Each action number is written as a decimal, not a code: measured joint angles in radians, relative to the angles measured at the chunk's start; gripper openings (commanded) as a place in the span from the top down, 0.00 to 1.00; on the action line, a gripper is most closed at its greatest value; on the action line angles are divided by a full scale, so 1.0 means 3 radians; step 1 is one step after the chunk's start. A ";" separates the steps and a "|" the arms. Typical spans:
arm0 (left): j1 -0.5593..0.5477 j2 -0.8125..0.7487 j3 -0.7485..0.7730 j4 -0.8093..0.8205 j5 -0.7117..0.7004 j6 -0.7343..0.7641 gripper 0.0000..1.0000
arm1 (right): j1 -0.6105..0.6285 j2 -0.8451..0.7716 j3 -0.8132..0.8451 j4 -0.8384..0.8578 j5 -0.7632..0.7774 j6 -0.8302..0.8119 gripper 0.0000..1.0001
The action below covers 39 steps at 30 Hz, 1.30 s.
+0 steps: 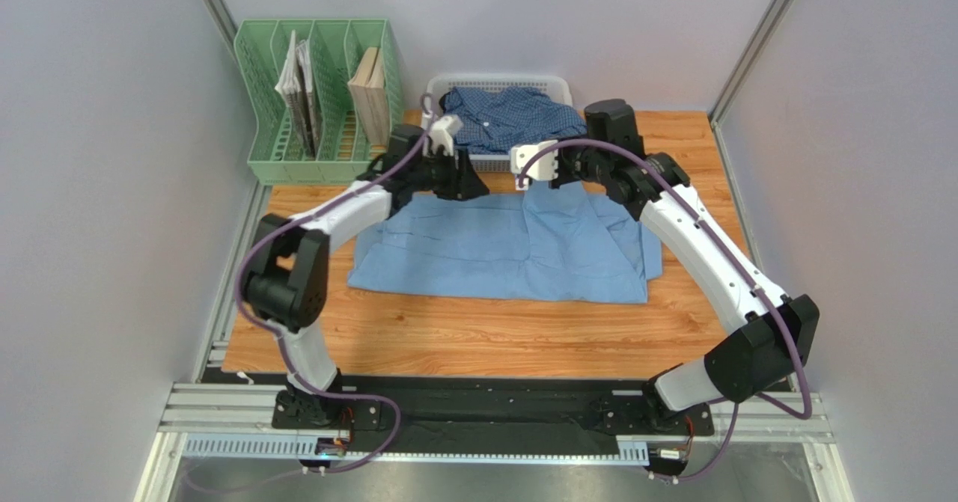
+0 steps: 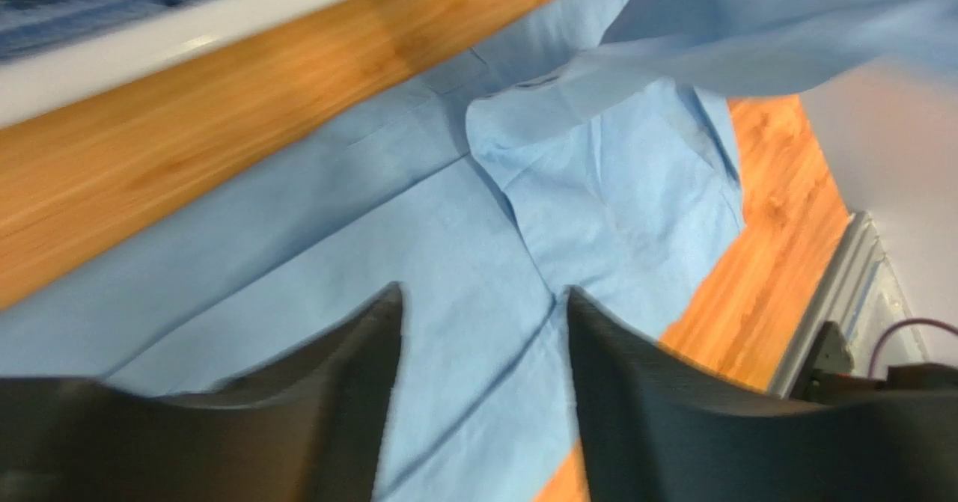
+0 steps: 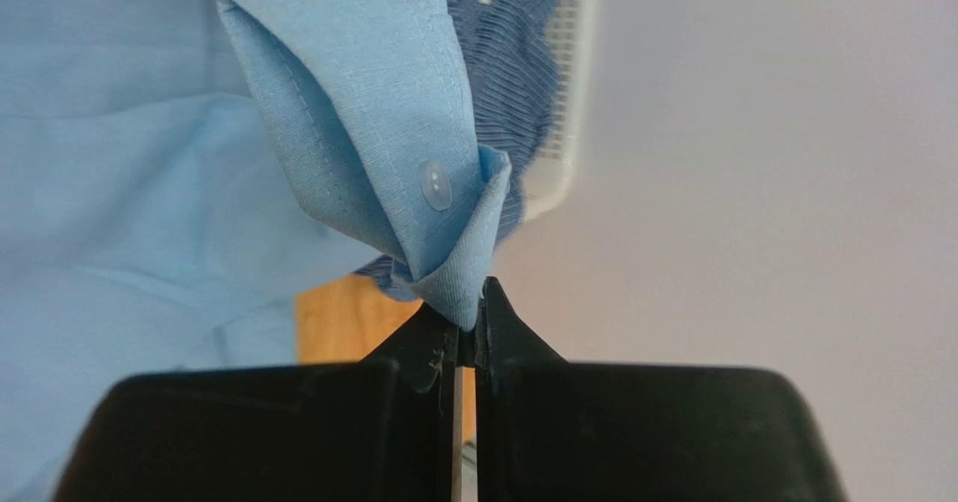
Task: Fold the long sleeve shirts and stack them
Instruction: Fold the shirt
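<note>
Near edge of the table (image 1: 472, 339) is bare wood. Past that, the light blue shirt (image 1: 506, 250) lies spread flat across the middle as a wide rectangle. The body looks partly folded in, but from the top view I can't tell how many layers are under there. My left gripper (image 2: 478, 300) hovers over the shirt's far-left part, fingers spread, nothing between them. My right gripper (image 3: 472, 311) is clamped on the sleeve cuff (image 3: 382, 132), pinching the fabric edge near the button (image 3: 433, 184), with the cuff held up off the table at the shirt's far side. Beyond that, the checked shirt (image 1: 503, 115) sits crumpled in the white basket (image 1: 495, 79) at the far edge, neither arm on it. Green file rack (image 1: 315, 98) is far left, not relevant. My read on progress: early. First shirt is mid-fold with the sleeve in hand. It needs the sleeve laid across, then the body folds. Second shirt is not yet out of the basket and no stack is started. Well under half done.
</note>
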 measured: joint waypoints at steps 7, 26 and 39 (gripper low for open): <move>0.0660 -0.1106 -0.0113 -0.0882 0.0301 0.0532 0.21 | 0.0624 0.0151 0.0137 -0.0880 0.0315 0.0746 1.00; 0.1592 -0.1205 -0.0525 -0.2405 0.1147 0.1348 0.24 | 0.1211 0.2112 0.1902 -0.1507 -0.0187 0.3318 0.32; 0.1442 -0.0964 -0.0467 -0.2715 0.0804 0.1731 0.18 | -0.0422 0.0940 0.0300 -0.1518 -0.0586 0.3376 0.65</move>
